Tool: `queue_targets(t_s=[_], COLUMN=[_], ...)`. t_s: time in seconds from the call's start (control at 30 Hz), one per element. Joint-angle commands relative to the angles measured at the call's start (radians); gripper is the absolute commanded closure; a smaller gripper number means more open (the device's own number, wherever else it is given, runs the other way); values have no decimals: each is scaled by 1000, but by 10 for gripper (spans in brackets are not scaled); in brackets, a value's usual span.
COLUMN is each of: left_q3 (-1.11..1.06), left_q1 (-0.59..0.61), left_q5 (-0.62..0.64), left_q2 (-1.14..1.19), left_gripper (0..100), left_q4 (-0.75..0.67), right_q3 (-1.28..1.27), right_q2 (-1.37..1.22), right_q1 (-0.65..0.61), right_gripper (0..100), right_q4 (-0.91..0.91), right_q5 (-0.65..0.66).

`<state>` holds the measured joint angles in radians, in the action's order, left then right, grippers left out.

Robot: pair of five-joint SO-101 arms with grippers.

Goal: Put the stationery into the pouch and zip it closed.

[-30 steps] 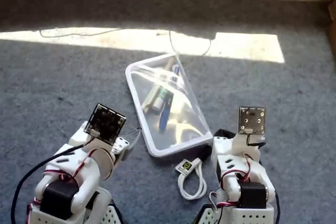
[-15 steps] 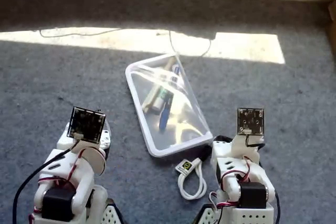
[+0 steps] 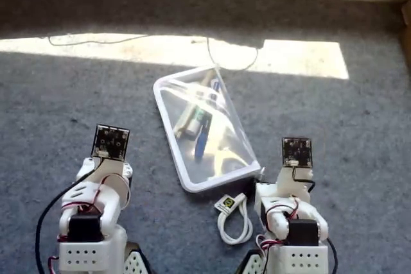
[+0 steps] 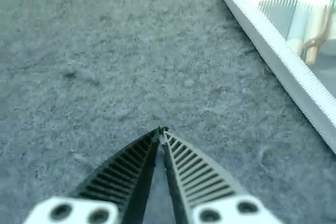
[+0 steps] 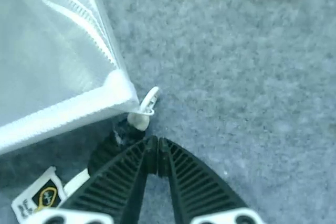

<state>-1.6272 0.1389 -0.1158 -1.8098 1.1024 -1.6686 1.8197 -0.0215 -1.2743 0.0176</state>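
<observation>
**Both grippers closed and empty beside the filled pouch**

The clear pouch (image 3: 204, 128) lies flat and at a slant on grey carpet (image 3: 77, 107). The stationery (image 3: 200, 134) is inside it: a few pens, one blue, and a green-banded piece seen through the plastic. The white zip pull (image 5: 146, 106) sticks out from the pouch's near corner, on the right arm's side.

The left gripper (image 4: 160, 132) hangs over bare carpet off the pouch's long, white-edged side and is apart from it. Its jaws are pressed together with nothing between them. The right gripper (image 5: 153, 153) sits just short of the pull, near that same corner. Its tips meet, it is likewise empty, and it does not touch the pouch.

A looped white cord (image 3: 235, 221) with a yellow-and-black tag (image 5: 39, 198) lies just off the pouch's near short edge, between the pouch and the right arm's base. Beyond the pouch's far end a band of sunlight (image 3: 128, 49) crosses the carpet. A thin cable (image 3: 221, 62) curls there, close to the pouch's far corner.
</observation>
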Motion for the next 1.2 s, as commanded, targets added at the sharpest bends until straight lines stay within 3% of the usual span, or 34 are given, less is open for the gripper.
queue_targets(t_s=[0.0,0.3,0.53,0.73,1.17], left_q3=[-42,-68,-68,-68,-68], left_q1=[15,16,15,15,15], left_q5=[-12,-12,-12,-11,-11], left_q2=[1,4,4,4,4], left_gripper=[989,993,992,992,993], left_q4=[-34,-21,149,213,216], right_q3=[-101,-113,-113,-113,-113], right_q2=[12,12,12,12,12], right_q1=[8,8,8,8,8], right_gripper=[993,993,993,993,993], right_q4=[35,38,38,38,38], right_q5=[-5,-5,-5,-5,-5])
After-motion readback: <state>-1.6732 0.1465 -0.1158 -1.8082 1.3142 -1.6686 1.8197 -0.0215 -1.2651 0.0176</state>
